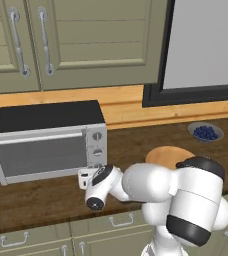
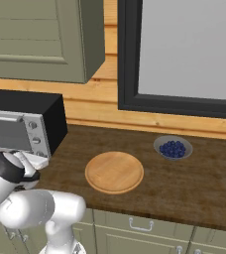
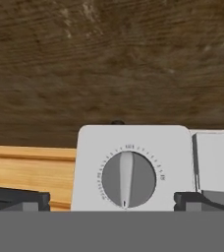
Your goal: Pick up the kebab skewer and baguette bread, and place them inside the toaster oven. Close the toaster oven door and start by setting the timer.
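The toaster oven (image 1: 48, 142) stands on the worktop (image 1: 136, 145) against the wooden back wall, with the toaster oven door (image 1: 41, 155) shut, so what remains, by my reading, is the timer. The gripper (image 1: 83, 178) hangs just in front of the oven's right-hand knob panel, down by its lowest knob (image 3: 126, 179), with its jaws spread wide and nothing between them. In the hand view that knob sits squarely between the two dark fingertips (image 3: 18, 199), its raised rib running straight along the dial face.

The knob looks like a small, rigid, smooth part (probably slippery if pinched on its round rim). The better hold is likely across the flat sides of the rib, jaws closing on it from both sides, then a turn of the wrist. The oven itself looks heavy enough to stay put.

A round wooden board (image 2: 114, 172) and a bowl of blueberries (image 2: 173, 148) lie to the right of the oven, well apart from it.
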Motion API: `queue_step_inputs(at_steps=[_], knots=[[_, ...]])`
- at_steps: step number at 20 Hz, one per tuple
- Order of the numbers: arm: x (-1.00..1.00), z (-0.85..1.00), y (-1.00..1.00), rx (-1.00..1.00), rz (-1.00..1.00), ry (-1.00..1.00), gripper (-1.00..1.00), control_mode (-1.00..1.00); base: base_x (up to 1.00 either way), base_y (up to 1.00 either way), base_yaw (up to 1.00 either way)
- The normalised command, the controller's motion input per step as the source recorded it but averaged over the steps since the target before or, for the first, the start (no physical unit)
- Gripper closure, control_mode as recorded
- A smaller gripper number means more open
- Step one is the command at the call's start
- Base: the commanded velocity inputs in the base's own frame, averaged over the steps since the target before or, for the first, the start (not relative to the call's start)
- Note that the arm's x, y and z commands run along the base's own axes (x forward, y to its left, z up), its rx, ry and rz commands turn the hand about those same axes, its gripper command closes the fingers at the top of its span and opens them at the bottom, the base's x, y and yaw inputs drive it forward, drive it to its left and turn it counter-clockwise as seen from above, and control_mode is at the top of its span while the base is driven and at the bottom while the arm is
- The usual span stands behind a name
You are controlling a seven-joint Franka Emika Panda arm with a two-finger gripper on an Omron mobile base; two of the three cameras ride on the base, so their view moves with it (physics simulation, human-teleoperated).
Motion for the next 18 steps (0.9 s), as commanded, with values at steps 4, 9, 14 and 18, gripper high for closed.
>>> queue_step_inputs(at_steps=[4, 9, 14, 18], knots=[[0.02, 0.0, 0.02, 0.01, 0.02, 0.0, -1.0, -1.0, 0.0, 0.0, 0.0], [0.04, -0.02, 0.03, 0.01, 0.02, 0.0, -1.0, -1.0, 0.0, 0.0, 0.0], [0.05, -0.07, 0.04, 0.02, 0.02, 0.0, -1.0, -1.0, 0.0, 0.0, 0.0], [0.0, -0.09, 0.0, 0.01, 0.01, 0.0, -1.0, -1.0, 0.0, 0.0, 0.0]])
